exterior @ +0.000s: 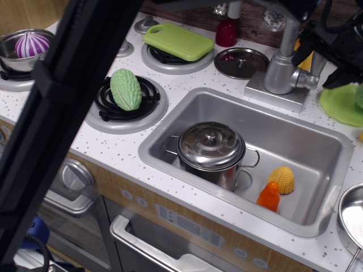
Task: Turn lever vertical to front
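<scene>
The silver faucet (pixel 279 69) stands on its base behind the sink. The lever (pixel 308 79) is a short shiny stub jutting from the faucet body to the right, its handle rising upward. My black gripper (pixel 324 63) is at the lever, its fingers on either side of the handle. Its jaws stand spread open, with the lever's handle between them. One finger (pixel 307 47) is near the faucet pipe. The other finger (pixel 342 77) is over the green plate. Part of a yellow object shows behind the gripper.
The sink (pixel 187 113) holds a lidded steel pot (pixel 211 148), a yellow corn piece (pixel 282 179) and an orange bottle (pixel 269 196). A green plate (pixel 340 105) lies right of the faucet, with a pot lid (pixel 241 62) on its left. A black arm link (pixel 62 107) crosses the left foreground.
</scene>
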### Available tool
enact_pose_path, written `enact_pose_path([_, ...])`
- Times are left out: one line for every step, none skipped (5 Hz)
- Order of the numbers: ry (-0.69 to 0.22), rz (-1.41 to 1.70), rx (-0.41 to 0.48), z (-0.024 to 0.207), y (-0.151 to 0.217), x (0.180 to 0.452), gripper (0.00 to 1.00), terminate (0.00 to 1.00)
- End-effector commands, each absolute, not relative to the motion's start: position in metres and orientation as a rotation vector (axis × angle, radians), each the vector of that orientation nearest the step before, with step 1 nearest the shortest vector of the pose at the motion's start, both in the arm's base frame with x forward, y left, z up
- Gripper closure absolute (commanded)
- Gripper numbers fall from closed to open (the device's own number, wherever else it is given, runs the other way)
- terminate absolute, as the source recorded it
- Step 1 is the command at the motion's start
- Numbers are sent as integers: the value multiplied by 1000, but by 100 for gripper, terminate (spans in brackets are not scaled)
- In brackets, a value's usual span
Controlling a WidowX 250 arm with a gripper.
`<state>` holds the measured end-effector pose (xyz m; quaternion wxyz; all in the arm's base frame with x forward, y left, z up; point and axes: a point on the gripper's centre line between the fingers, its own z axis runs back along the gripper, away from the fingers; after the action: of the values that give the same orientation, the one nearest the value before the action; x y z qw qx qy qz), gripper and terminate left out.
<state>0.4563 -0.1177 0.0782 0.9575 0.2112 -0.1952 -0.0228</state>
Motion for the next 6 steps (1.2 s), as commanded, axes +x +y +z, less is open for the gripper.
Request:
enact_pose_path([-520, -35, 373, 119, -104, 479, 0, 0])
enact_pose_path([-528, -43, 347, 118, -100, 491, 0, 0])
enact_pose_path([-545, -32, 326, 112, -100, 495, 0, 0])
enact_pose_path([-548, -5, 307, 108, -105, 495, 100, 0])
enact_pose_path([-519, 23, 290, 104, -114, 486, 100, 0])
enact_pose_path([-451, 70, 251, 103, -124, 469, 100, 0])
